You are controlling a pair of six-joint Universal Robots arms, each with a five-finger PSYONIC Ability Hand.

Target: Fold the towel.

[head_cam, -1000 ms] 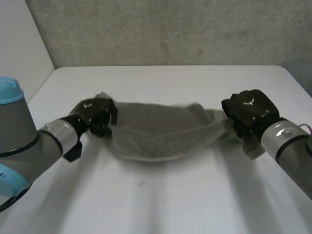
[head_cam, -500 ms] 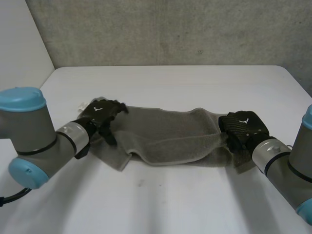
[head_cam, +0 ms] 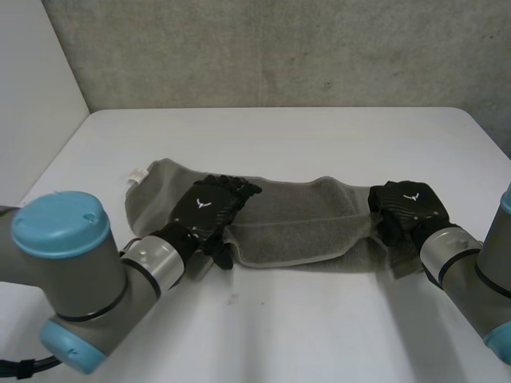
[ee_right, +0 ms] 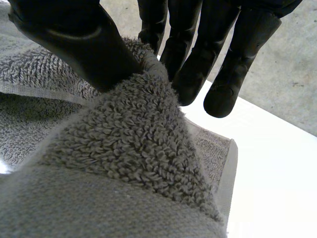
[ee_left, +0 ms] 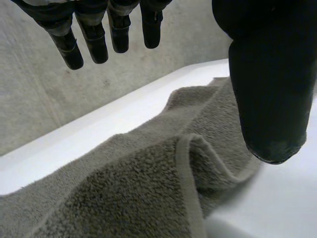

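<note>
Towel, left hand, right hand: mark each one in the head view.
towel (head_cam: 295,227): head view, middle of the cloth between the hands.
left hand (head_cam: 209,209): head view, back of the hand, over the towel.
right hand (head_cam: 409,203): head view, back of the hand, at the towel's end.

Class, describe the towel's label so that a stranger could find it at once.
On the white table lies a grey towel. At its far corner, past the left hand, a small label sticks out. Unlike the grey cloth, it is white.
</note>
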